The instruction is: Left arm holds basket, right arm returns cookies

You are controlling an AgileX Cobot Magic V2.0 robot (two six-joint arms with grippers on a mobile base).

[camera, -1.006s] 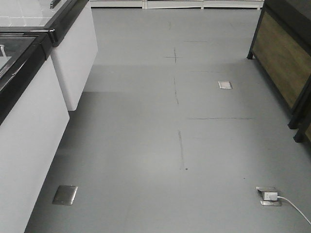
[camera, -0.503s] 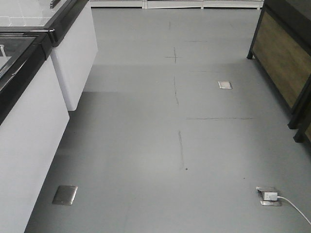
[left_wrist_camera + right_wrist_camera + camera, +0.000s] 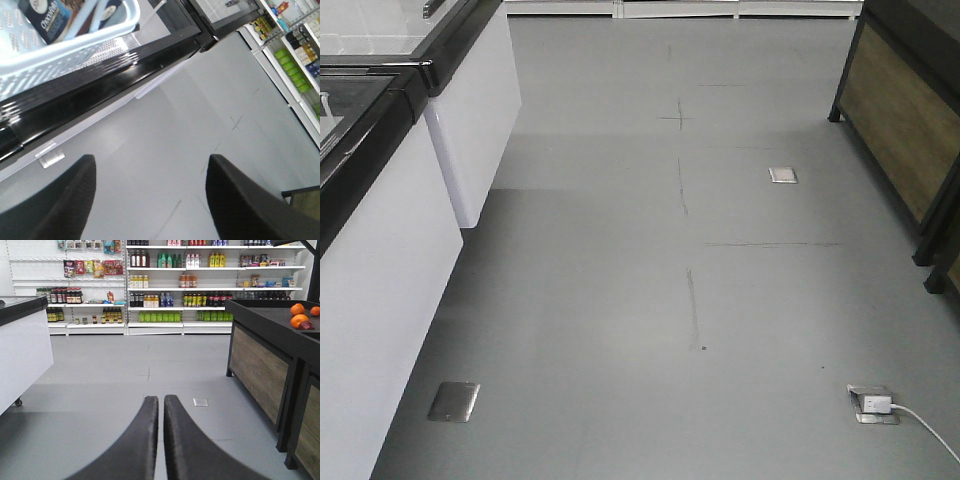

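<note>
Up at the top-left of the left wrist view sits the basket (image 3: 75,47), light blue, slotted sides, resting on the glossy black freezer rim (image 3: 100,85). The cookies carton (image 3: 47,20) lies inside it, tilted: dark navy, white "Choco…" lettering, part of a brown cookie picture, the rest cut off by the frame. A pale blue handle loop seems to cross over it.

The left gripper (image 3: 150,200) is spread wide with nothing between its fingers, well apart from the basket, over grey floor (image 3: 165,150). The right gripper (image 3: 161,435) has its fingers pressed together, empty, facing the stocked shelves (image 3: 175,285).

Handling guess: the carton is likely light, stiff cardboard, smooth and a bit slippery, and it dents if squeezed hard; the contents are breakable. Best hold is across the two broad flat faces near the middle, moderate force, clear of the handle loop. Neither arm is on its object yet.
</note>
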